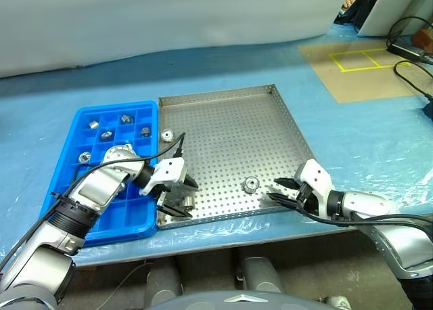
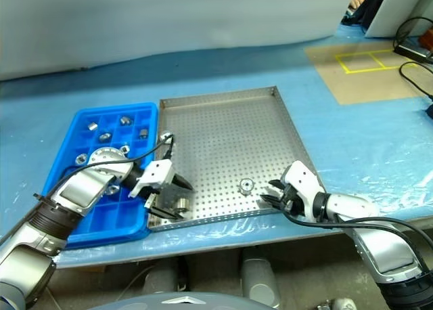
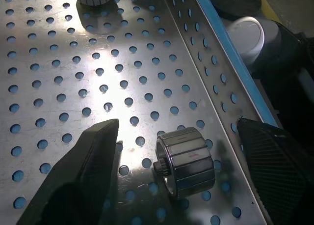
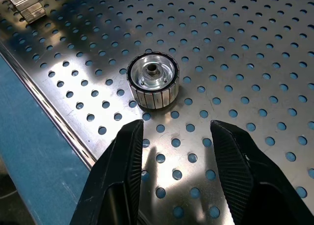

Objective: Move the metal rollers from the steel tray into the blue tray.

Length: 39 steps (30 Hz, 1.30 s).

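Three rollers remain in the steel tray (image 1: 270,114): one (image 1: 168,135) at its far left edge beside the blue tray (image 1: 67,188), one (image 1: 251,184) standing on end near the front rim, and one (image 3: 185,161) lying on its side at the front left corner. Several more (image 1: 108,135) already sit singly in the blue tray's far compartments, so the job looks well over half done. The left gripper (image 1: 177,198) angles down into that corner with its fingers (image 3: 86,173) spread either side of the lying roller, not touching it; this placement suits closing on its two end faces, though the nearby rim leaves little room for the outer finger. The right gripper (image 1: 281,190) points along the tray floor toward the upright roller, fingers (image 4: 120,178) parted with nothing between them and the roller just ahead, probably lined up for the following pick. Both trays rest on the blue-covered bench (image 1: 379,141).
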### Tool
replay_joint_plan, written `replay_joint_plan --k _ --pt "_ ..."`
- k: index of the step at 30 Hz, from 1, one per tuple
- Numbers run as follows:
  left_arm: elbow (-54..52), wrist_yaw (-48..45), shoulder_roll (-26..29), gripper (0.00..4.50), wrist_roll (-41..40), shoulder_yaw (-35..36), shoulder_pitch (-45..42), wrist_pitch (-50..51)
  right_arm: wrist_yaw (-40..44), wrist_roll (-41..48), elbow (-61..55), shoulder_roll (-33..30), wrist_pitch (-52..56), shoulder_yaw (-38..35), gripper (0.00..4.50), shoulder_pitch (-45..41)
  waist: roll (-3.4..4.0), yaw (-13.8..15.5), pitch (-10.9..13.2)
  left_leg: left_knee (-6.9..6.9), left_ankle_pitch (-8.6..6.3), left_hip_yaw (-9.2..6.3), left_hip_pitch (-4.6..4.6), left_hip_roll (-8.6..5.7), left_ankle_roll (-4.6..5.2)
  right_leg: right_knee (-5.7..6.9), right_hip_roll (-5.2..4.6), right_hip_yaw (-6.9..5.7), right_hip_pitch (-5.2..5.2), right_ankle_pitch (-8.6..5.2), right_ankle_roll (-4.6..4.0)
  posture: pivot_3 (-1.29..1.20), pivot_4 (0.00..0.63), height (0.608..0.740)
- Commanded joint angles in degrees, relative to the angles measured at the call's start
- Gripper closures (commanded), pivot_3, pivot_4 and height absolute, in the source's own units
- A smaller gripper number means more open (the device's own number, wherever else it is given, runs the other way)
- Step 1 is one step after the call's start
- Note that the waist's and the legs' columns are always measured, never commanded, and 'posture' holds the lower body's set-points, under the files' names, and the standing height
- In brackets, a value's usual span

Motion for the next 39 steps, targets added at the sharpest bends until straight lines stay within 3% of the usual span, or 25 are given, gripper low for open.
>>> replay_joint_plan --k 1,2,5,8,22,26,34,39 --pt "1.52 1.09 0.76 1.65 2.12 -0.95 1.43 0.0 0.18 -0.07 -1.42 0.05 0.61 0.6 2.32 0.46 0.07 -0.05 -0.05 0.0 0.0 0.0 0.0 0.0 0.0 0.0 0.0 0.01 0.01 0.0 0.01 -0.37 0.15 0.74" --pt "1.64 1.74 0.63 1.98 2.52 -1.0 1.34 0.24 0.2 -0.08 -1.5 0.03 0.65 0.59 2.32 0.48 0.1 -0.05 -0.08 0.0 0.0 0.0 0.01 0.0 -0.01 0.0 0.01 0.01 0.01 -0.01 0.02 -0.37 0.15 0.74" --pt "1.56 2.19 0.63 1.98 2.64 -1.07 1.38 -0.27 0.28 0.13 -1.72 -0.05 1.01 0.47 2.32 0.24 0.13 -0.05 -0.12 0.0 0.0 0.0 0.03 0.0 -0.01 0.01 0.01 0.01 0.03 -0.08 0.13 -0.37 0.15 0.74" --pt "1.43 3.22 0.44 2.86 2.74 -0.89 1.7 -0.27 0.39 0.24 -1.82 -0.14 1.28 0.37 2.32 0.05 0.14 -0.06 -0.13 0.0 0.0 0.0 0.04 0.0 -0.02 0.01 0.01 0.01 0.02 -0.16 0.28 -0.36 0.15 0.74" --pt "-1.02 7.91 -1.97 2.86 -0.28 1.74 2.37 3.4 1.58 0.45 -1.51 -1.28 1.17 -0.3 2.32 1.26 0.15 0.01 -0.15 0.0 0.0 0.0 0.03 0.0 -0.02 0.0 0.01 0.01 0.02 -0.15 0.25 -0.34 0.15 0.74" --pt "-3.16 10.84 -3.01 3.69 -1.72 3.71 3.21 5.08 2.37 0.53 -1.4 -1.93 0.79 -0.51 2.32 2.54 0.14 0.24 -0.15 0.02 -0.02 0.0 -0.03 -0.01 0.02 -0.02 0.0 0.0 0.01 -0.02 0.03 -0.33 0.15 0.74" --pt "-2.14 13.47 -3.5 3.71 -2.95 5.72 5.15 3.21 3.85 -0.46 1.37 -2.18 -0.91 0.84 2.32 1.47 0.12 0.39 -0.16 0.02 -0.11 0.0 -0.09 -0.01 0.08 -0.06 0.0 0.0 0.0 -0.07 0.09 -0.31 0.15 0.74" --pt "-2.26 14.31 -5.49 3.71 -7.61 10.03 3.77 3.32 5.01 2.85 3.61 -0.17 0.44 -0.55 2.32 -4.83 0.06 0.38 -0.12 0.13 -0.11 0.0 -0.12 0.0 0.08 -0.03 0.0 0.0 -0.02 -0.07 0.1 -0.29 0.15 0.74"
